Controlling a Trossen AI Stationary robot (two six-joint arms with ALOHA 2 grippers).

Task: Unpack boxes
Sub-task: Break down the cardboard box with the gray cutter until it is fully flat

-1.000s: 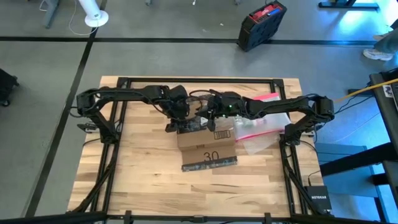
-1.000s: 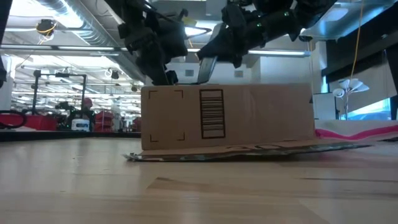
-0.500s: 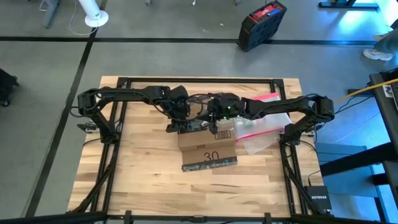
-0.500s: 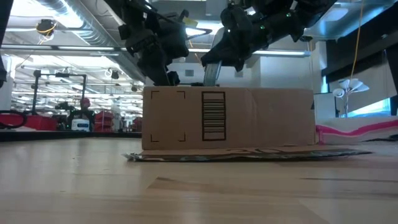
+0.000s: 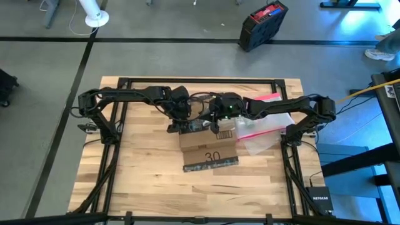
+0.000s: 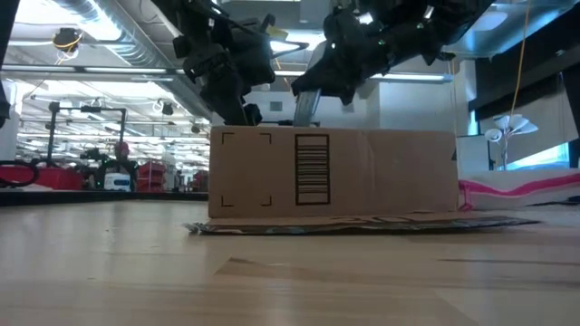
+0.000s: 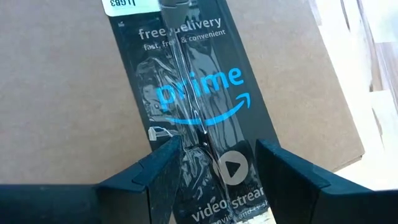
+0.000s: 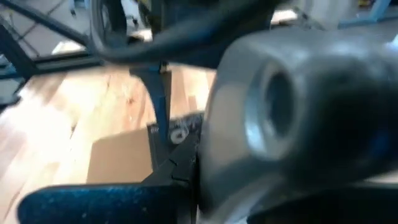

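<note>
The brown corrugated cardboard shipping box (image 5: 206,142) sits with its near flap open near the middle of the light wooden tabletop (image 5: 137,181), its black printed tape strip (image 7: 199,118) running along the top and hanging off the near side. A clear plastic pouch with a pink-red edge (image 5: 265,128) lies beside it toward the right edge. The left end effector (image 7: 214,168) hangs over the tape with fingers spread, straddling the strip, released. The right end effector (image 6: 313,100) hovers above the box's far edge; it grips something. The tabletop's near half lies bare.
</note>
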